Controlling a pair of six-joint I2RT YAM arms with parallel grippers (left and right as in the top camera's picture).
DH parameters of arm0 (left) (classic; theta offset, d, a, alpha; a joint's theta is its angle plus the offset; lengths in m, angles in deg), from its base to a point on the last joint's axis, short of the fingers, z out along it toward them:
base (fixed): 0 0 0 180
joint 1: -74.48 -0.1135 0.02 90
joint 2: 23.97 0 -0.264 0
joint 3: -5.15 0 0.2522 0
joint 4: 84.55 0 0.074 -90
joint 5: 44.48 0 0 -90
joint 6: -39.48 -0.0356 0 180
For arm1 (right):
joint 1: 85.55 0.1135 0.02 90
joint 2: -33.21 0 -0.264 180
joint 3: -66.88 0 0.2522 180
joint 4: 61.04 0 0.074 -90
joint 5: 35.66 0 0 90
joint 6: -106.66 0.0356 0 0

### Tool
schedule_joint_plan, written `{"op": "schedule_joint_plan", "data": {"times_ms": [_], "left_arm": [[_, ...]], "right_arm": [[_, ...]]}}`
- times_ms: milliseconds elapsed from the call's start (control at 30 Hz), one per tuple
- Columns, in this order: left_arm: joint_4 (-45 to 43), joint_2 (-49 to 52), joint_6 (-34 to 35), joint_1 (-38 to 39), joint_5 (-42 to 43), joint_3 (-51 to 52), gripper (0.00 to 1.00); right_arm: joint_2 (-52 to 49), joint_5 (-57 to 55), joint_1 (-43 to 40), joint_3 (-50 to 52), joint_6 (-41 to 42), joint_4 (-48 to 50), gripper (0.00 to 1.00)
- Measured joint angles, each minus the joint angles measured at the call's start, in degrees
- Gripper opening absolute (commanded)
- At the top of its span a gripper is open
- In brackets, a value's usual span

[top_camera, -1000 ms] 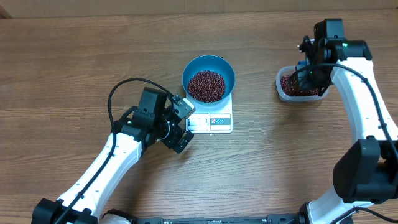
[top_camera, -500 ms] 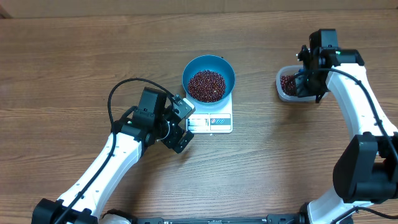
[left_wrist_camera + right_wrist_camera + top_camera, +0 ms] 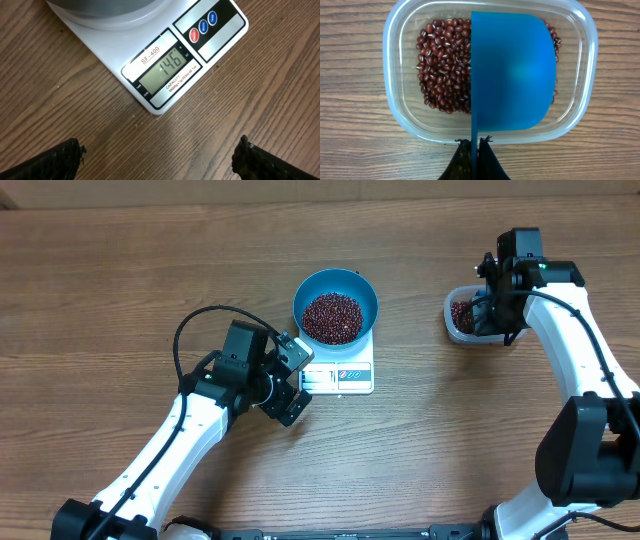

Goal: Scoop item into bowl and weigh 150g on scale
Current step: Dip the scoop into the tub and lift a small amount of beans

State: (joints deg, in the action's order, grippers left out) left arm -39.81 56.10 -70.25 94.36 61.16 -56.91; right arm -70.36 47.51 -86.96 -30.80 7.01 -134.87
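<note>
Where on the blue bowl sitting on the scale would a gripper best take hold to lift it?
Probably the rim of the bowl, from straight above, one jaw inside the wall and one outside. It is round and about as wide as the scale, too wide to span, and the beans leave the upper wall bare. The left-hand rim lies nearest the open left gripper.

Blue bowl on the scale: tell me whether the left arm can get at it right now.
Probably yes. The left fingers stand open close beside the scale, and nothing lies between them and the bowl.
</note>
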Motion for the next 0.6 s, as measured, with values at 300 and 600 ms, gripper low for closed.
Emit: {"op": "schedule_joint_plan", "data": {"times_ms": [300, 600], "left_arm": [[0.0, 0.0, 0.0, 0.0, 0.0, 0.0, 1.0], [0.0, 0.0, 0.0, 0.0, 0.0, 0.0, 0.99]], "right_arm": [[0.0, 1.9, 0.0, 2.6, 0.2, 1.5, 0.04], [0.0, 7.7, 0.0, 2.7, 0.2, 2.0, 0.04]]}}
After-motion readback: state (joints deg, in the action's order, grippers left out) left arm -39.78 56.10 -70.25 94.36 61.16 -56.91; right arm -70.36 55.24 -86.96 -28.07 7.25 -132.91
